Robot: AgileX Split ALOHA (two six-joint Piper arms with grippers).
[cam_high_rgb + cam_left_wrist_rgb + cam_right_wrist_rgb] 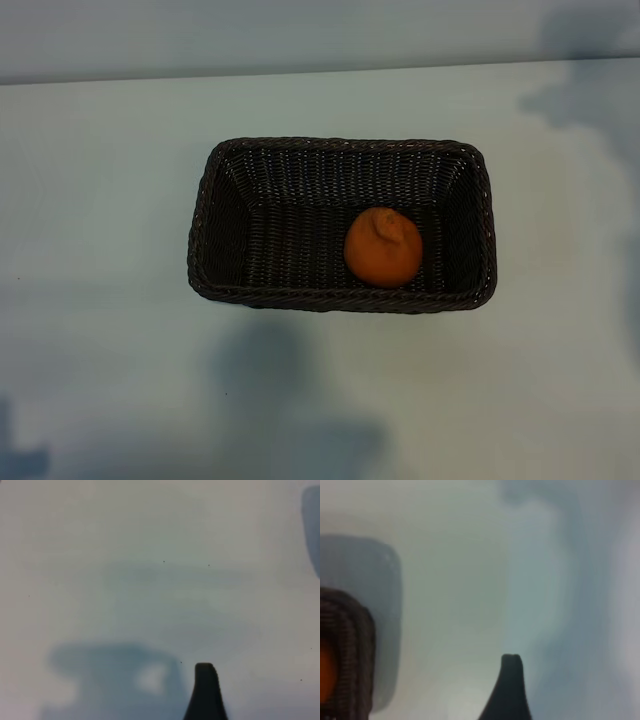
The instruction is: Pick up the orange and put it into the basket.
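Round bumpy orange sits inside dark brown woven wicker basket. Job looks done. Left claw, right claw wide open, holding nothing. Next: stay clear.

A pale, matte white table fills nearly the whole scene under soft, diffuse light, with blurred grey shadows lying across its surface and a plain light wall behind its far edge.
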